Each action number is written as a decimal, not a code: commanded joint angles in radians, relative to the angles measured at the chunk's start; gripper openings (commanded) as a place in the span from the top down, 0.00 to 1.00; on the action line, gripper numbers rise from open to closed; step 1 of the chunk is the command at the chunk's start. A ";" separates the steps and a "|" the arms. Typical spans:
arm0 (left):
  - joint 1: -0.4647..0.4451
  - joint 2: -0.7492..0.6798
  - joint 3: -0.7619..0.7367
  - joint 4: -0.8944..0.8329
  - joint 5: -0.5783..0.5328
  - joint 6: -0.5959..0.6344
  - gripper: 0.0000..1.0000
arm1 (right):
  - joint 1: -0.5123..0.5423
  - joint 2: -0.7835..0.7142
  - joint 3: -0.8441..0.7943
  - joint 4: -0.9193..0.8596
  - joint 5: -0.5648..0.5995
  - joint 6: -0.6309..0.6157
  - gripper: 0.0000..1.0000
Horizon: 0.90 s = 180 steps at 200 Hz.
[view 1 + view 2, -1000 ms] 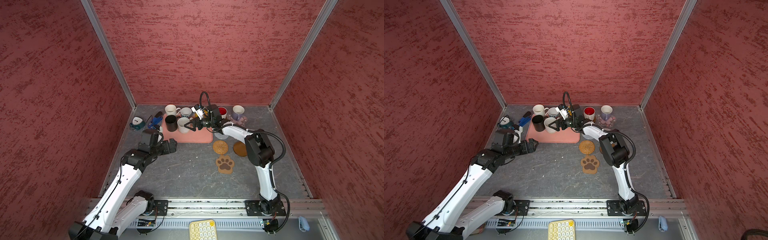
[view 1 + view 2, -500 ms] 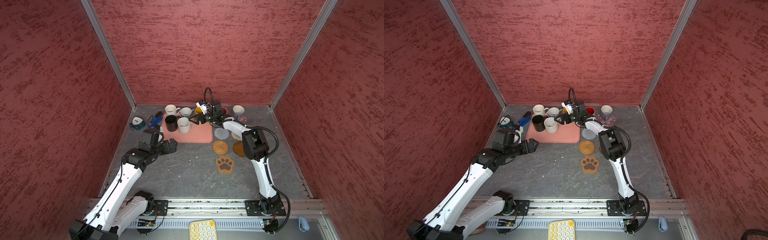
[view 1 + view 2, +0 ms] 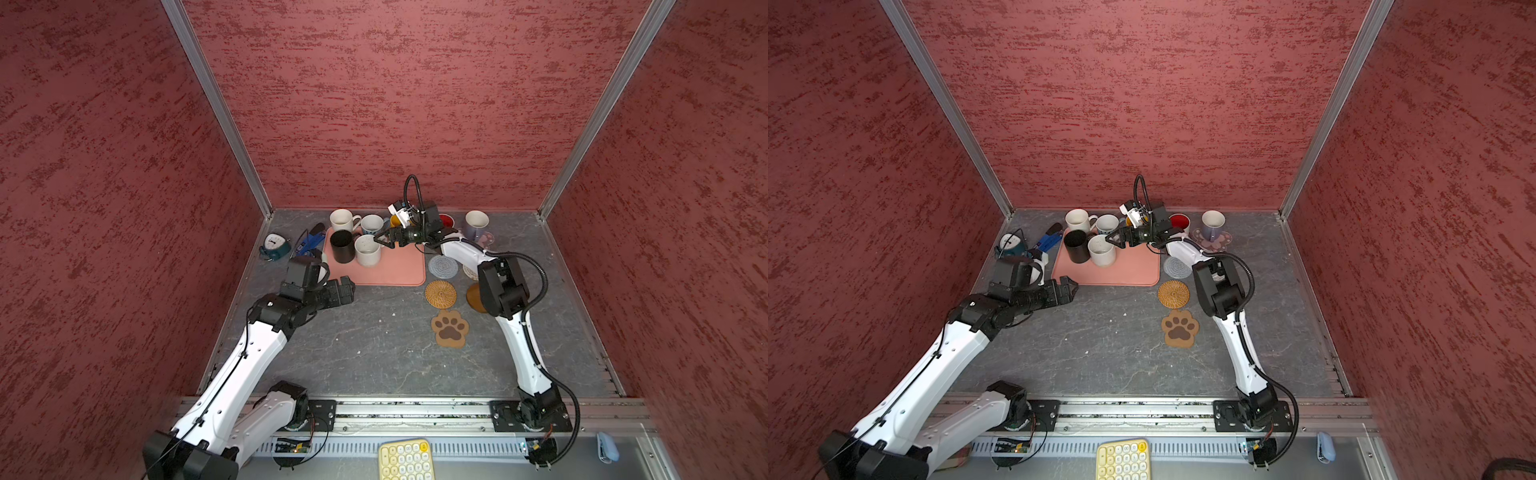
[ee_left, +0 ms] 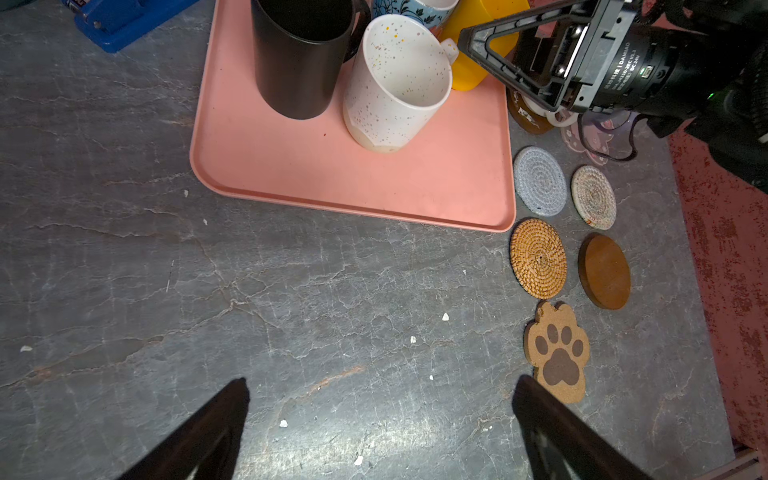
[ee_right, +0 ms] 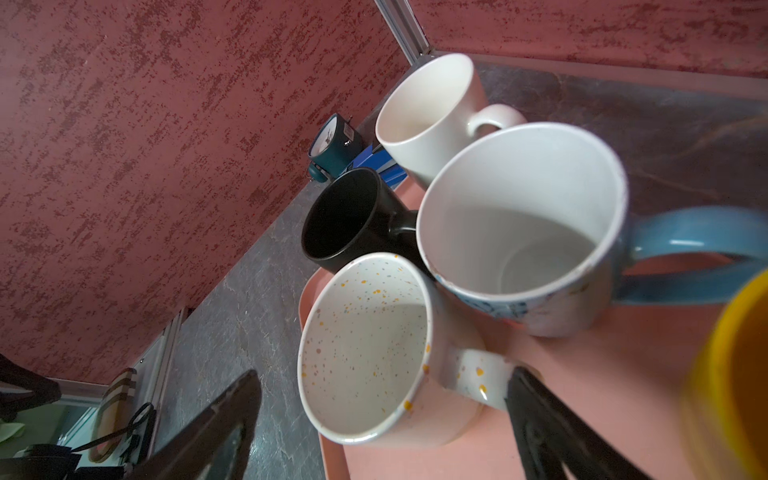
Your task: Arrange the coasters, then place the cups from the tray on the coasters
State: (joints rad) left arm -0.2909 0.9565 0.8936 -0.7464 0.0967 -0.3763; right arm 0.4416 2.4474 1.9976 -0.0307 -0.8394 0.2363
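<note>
Speckled white mug (image 3: 368, 250) is seen upright on the salmon tray (image 3: 395, 272), just above centre in both top views. The black mug (image 3: 342, 246) is set close at its left, with the light blue mug (image 3: 371, 225) and plain white mug (image 3: 343, 219) higher in the frame. The right gripper (image 3: 384, 242) is held at the speckled mug's handle side, jaws spread wide and nothing clamped. Right of the tray, the grey crochet coaster (image 3: 443, 267), rattan coaster (image 3: 441, 294) and paw-print coaster (image 3: 450, 329) are laid in a column. The lavender mug (image 3: 476, 224) is seated on the pink flower coaster (image 3: 487, 240). The left gripper (image 3: 347, 286) is held near the tray's lower left corner, jaws apart and empty.
</note>
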 commanded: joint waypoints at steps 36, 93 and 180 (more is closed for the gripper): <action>0.007 0.001 -0.001 0.010 0.000 0.014 0.00 | 0.001 0.056 0.056 0.046 -0.097 0.044 0.09; 0.008 -0.007 0.002 0.003 0.001 0.010 0.00 | 0.002 0.039 0.034 0.033 -0.086 0.019 0.12; 0.004 -0.016 0.003 -0.014 -0.005 0.005 0.00 | 0.000 0.123 0.169 -0.032 -0.057 0.012 0.11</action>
State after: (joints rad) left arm -0.2909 0.9539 0.8936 -0.7479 0.0967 -0.3767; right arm 0.4370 2.5290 2.0998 -0.0238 -0.9012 0.2726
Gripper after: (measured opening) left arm 0.996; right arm 0.897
